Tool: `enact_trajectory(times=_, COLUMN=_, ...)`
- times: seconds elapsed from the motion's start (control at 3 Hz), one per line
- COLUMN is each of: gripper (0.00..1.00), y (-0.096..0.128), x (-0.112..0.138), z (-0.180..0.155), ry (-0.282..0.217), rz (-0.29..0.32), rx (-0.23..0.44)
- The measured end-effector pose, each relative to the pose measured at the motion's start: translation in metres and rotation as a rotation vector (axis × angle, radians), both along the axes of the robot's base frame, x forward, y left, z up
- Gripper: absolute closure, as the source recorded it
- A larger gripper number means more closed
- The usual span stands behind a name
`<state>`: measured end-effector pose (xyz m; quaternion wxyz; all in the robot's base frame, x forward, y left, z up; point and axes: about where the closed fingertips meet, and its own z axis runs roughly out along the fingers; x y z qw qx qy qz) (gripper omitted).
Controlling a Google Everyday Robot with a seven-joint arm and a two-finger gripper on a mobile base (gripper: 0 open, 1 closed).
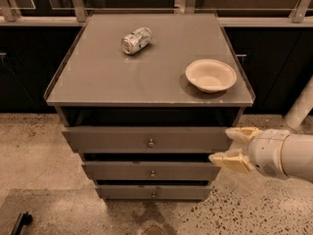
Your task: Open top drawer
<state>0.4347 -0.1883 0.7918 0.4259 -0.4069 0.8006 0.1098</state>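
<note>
The top drawer [112, 139] is the widest of three grey-brown drawers under the cabinet top, with a small round metal knob [150, 143] at its centre. A dark gap shows above its front. My gripper [235, 147] is open and empty at the right end of the top drawer's front, well to the right of the knob. One cream fingertip [243, 133] is level with the drawer front and the other hangs lower, near the middle drawer [117, 171].
On the cabinet top [146, 77] lie a crushed can [136, 40] at the back and a pale bowl [211, 75] at the right. The bottom drawer [122, 192] sits lowest. Speckled floor surrounds the cabinet; a dark object [20, 222] lies at the bottom left.
</note>
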Motion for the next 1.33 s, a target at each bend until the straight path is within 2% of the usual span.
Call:
enact_trajectory(times=0.67, gripper=0.88, y=0.005, x=0.001, z=-0.004, ry=-0.019, rz=0.009, rx=0.016)
enact_trajectory(times=1.0, gripper=1.00, y=0.014, x=0.017, z=-0.022, ry=-0.074, rz=-0.006, rx=0.068)
enact_trajectory(times=1.33, gripper=1.00, y=0.014, x=0.056, z=-0.035, ry=-0.155, rz=-0.059, rx=0.118)
